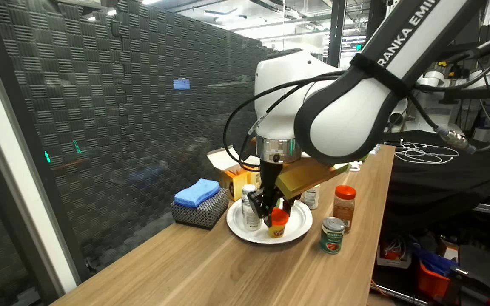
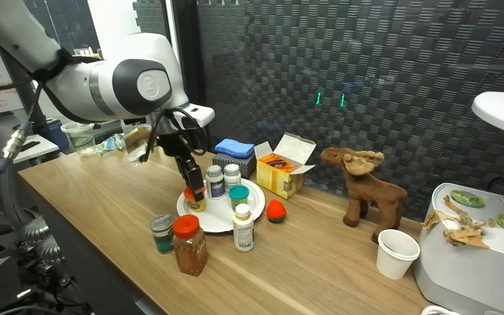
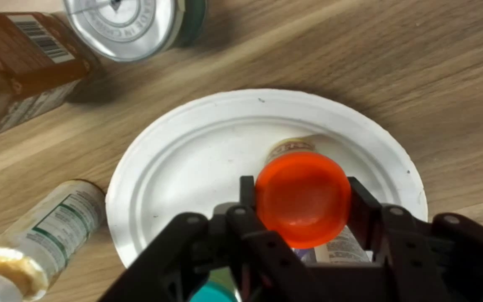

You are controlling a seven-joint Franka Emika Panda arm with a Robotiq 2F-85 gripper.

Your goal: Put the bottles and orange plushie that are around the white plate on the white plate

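Observation:
My gripper [image 3: 302,197] is shut on a small yellow jar with an orange-red lid [image 3: 304,205], one finger against each side of the lid. That jar [image 2: 196,204] is upright over the white plate [image 2: 212,221], near its rim; I cannot tell if its base touches. Two white-capped bottles [image 2: 215,186] and a teal-topped jar [image 2: 239,197] stand on the plate. Outside the rim are another white-capped bottle [image 2: 243,234] and the orange plushie [image 2: 276,210]. The plushie does not show in the wrist view. A red-capped spice bottle [image 1: 344,206] also stands off the plate.
A green-labelled can [image 1: 332,238] stands beside the spice bottle. Behind the plate are a dark box with a blue cloth [image 1: 197,193] and an opened yellow carton [image 2: 280,173]. A brown plush moose [image 2: 368,188], paper cups [image 2: 394,256] and a grey appliance [image 2: 475,271] lie farther off.

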